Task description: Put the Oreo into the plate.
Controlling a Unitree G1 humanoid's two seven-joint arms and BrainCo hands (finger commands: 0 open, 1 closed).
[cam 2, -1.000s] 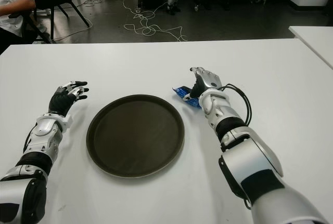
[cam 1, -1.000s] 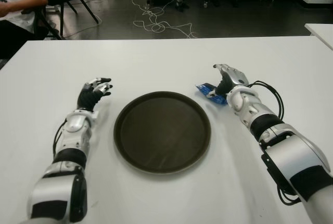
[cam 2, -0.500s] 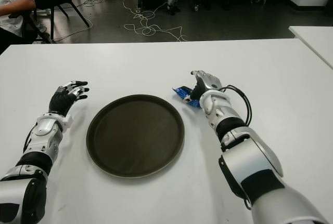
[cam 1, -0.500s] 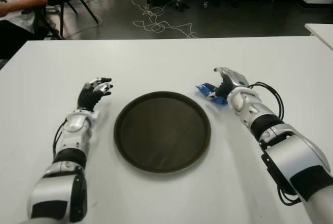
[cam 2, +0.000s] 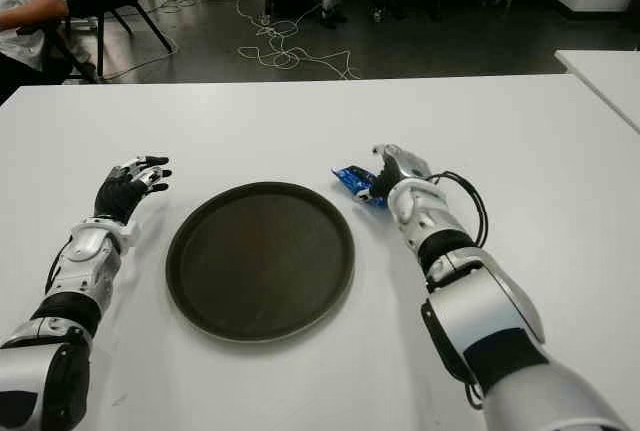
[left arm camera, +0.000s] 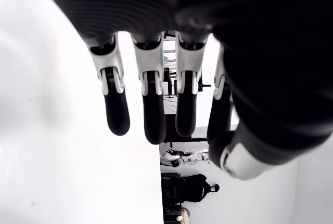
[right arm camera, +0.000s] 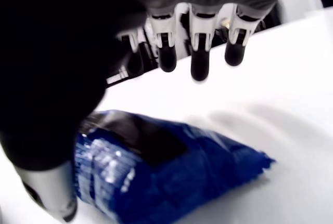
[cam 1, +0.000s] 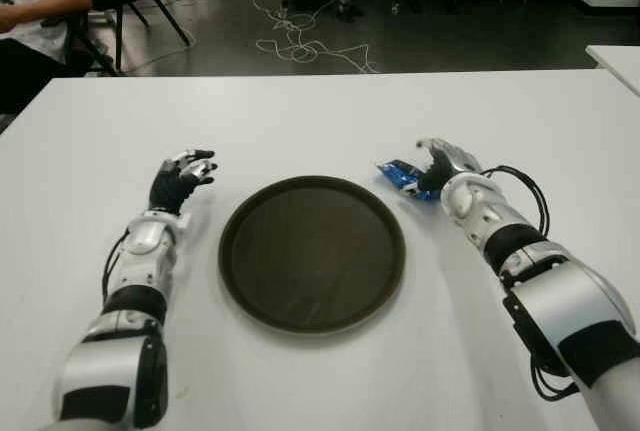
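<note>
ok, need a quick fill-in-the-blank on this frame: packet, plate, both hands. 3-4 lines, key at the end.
1. The blue Oreo packet lies on the ___, not in the plate.
2. The packet sits just off the plate's far-___ rim.
3. The ___ hand is over the packet, fingers spread.
4. The left hand, left of the plate, holds ___.

Missing words: table; right; right; nothing

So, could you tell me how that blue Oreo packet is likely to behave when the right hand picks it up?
The Oreo packet has a creased, glossy film wrapper, so it will probably crumple and may slip. It lies flat on the table, so rolling seems unlikely. The right hand hovers over it, fingers extended, not yet closed.
</note>
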